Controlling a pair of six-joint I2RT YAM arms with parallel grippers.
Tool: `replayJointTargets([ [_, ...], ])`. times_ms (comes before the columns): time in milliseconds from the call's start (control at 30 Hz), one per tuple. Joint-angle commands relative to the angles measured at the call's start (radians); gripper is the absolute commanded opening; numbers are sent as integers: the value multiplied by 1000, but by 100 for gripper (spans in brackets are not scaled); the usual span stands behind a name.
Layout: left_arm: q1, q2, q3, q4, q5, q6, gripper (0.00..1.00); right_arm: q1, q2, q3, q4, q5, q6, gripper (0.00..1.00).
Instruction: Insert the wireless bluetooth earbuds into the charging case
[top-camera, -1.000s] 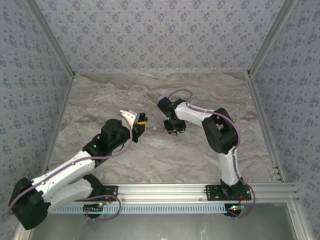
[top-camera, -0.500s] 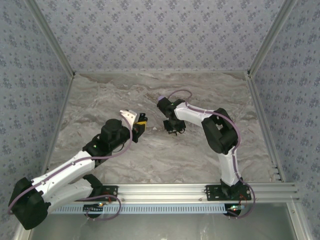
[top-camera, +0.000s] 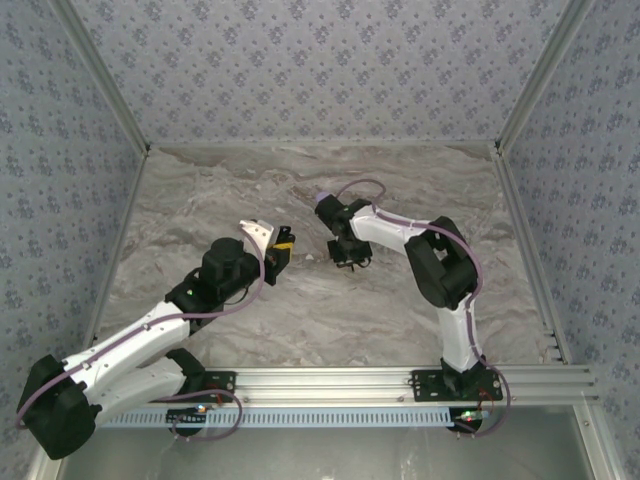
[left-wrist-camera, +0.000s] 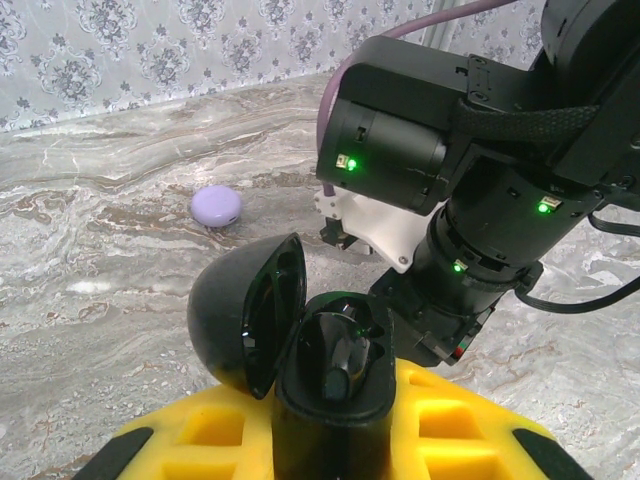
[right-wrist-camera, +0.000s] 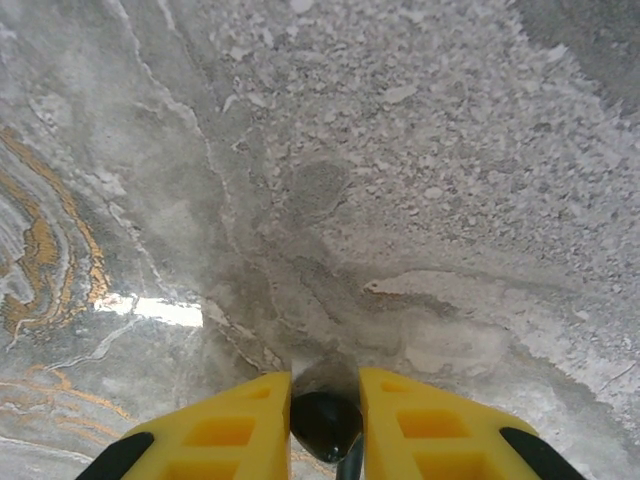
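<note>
Case (left-wrist-camera: 310, 375) sits clenched in my left gripper (left-wrist-camera: 335, 425), lid swung open. A dark glossy shape lies in its well, too murky for me to name. My right gripper (right-wrist-camera: 325, 385) pinches one earbud (right-wrist-camera: 325, 425) low over the table (right-wrist-camera: 400, 200), the bud's lower part cut off at the frame edge. From overhead both grips look too small to read. A lilac puck (left-wrist-camera: 216, 207) lies beyond.

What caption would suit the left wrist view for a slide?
Left gripper holds the open black charging case; the right arm is close behind, a lilac round object on the marble table.
</note>
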Motion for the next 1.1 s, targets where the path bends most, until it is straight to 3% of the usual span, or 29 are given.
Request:
replayJointTargets([
  [0, -8, 13, 25, 49, 25, -6, 21, -25, -41, -45, 18, 1, 14, 24],
  [300, -7, 120, 20, 117, 76, -41, 21, -65, -159, -144, 137, -53, 1, 23],
  [1067, -7, 430, -15, 481, 195, -173, 22, -184, -455, -341, 369, -311, -17, 23],
])
